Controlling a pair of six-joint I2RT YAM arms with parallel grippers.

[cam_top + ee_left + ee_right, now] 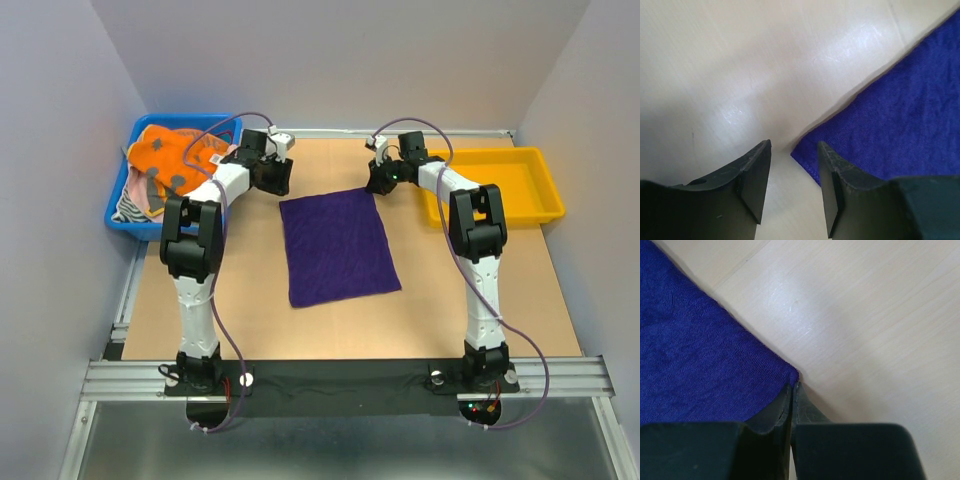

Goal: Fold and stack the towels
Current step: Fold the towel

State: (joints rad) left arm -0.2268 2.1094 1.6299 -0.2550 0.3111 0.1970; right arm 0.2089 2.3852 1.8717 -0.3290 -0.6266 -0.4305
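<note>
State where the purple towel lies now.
In the top view, the purple towel lies flat at mid-table, between the blue bin on the left and the yellow tray on the right.

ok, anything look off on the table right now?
Nothing damaged or spilled. The purple towel lies flat but skewed, its edges not parallel to the table edges. The orange towel sits crumpled in the blue bin.

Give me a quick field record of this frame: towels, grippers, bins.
purple towel: flat on table, centre, unfolded
orange towel: bunched in blue bin, far left
yellow tray: far right
left gripper: open, straddling purple towel's far-left corner
right gripper: shut at far-right corner; pinch unclear
fold: not started
</note>
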